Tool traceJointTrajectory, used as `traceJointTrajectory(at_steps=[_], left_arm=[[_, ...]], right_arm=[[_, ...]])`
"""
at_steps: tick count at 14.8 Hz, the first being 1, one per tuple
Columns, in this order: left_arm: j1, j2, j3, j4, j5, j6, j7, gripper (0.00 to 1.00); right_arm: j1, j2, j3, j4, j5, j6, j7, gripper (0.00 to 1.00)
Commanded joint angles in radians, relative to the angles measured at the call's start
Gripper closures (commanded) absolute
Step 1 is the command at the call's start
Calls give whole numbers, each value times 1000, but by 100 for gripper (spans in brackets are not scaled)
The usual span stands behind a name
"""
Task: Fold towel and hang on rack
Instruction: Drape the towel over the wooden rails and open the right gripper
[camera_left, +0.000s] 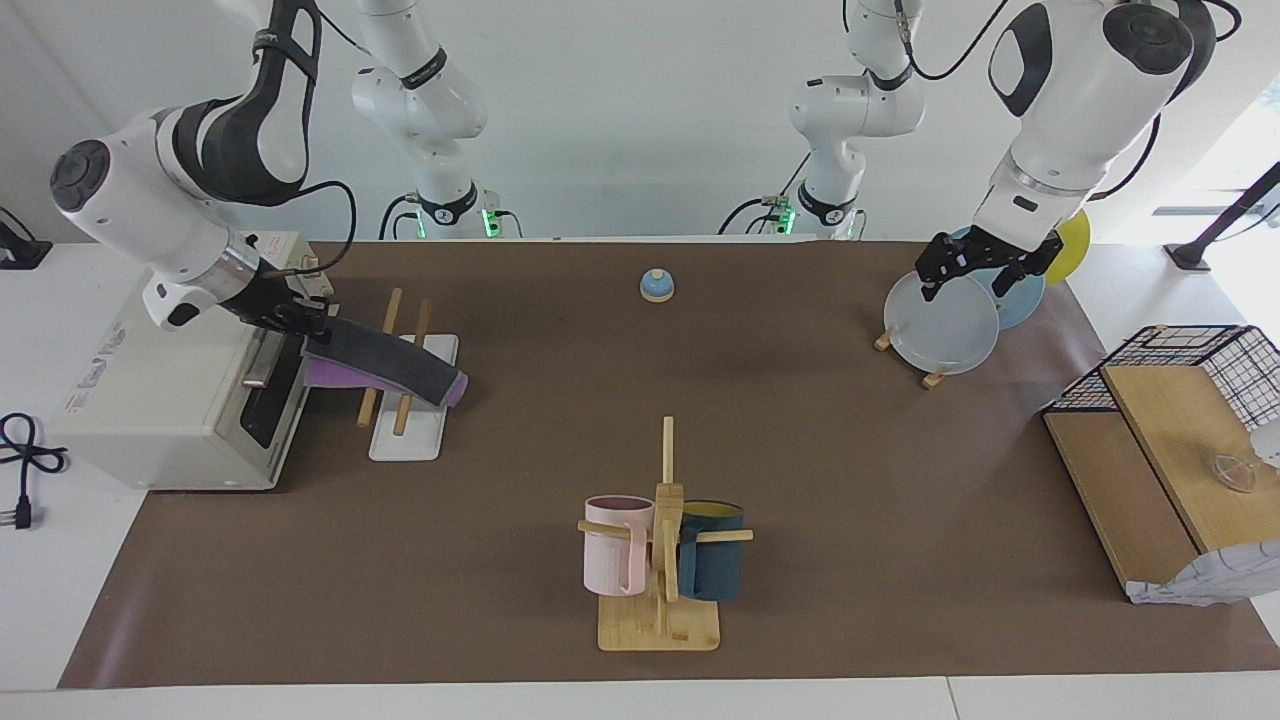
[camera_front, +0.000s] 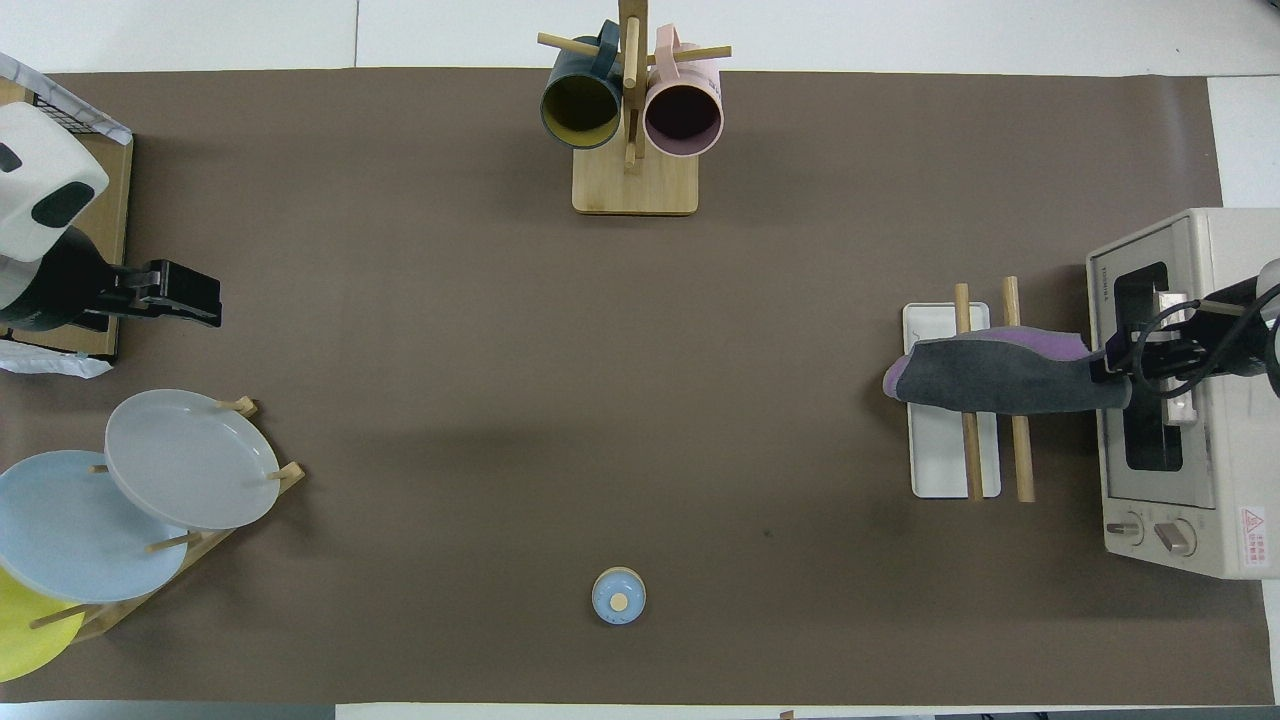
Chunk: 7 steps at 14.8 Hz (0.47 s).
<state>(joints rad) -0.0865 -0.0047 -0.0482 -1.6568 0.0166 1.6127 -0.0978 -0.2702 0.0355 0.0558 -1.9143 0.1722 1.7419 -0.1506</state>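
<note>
Towel (camera_left: 385, 365) lies folded across both rods of the rack (camera_left: 408, 400), beside the toaster oven (camera_left: 165, 395), its length running from my right gripper (camera_left: 298, 318) toward the table's middle. I can't tell whether that gripper grips the end or has released it. My left gripper (camera_left: 985, 265) waits open beside the plates (camera_left: 945, 322). Overhead shows the towel crossing the rods squarely; the facing view shows its downward slope.
</note>
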Motion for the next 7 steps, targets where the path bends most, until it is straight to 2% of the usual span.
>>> traceJointTrajectory(at_steps=[1,5,7], left_arm=[[-7,-18,11,-17,10,12,9,0],[-1,-18,14,-15,-50,16,10,0],[-1,-18,13,-17,-50,16,10,0]], right_arm=[[-17,-20,12,-22,-16,21,-35,0],[-9,-14,13,37,-43,8,-46,0],[9,-12,15,107,-65,-27,-40,0]])
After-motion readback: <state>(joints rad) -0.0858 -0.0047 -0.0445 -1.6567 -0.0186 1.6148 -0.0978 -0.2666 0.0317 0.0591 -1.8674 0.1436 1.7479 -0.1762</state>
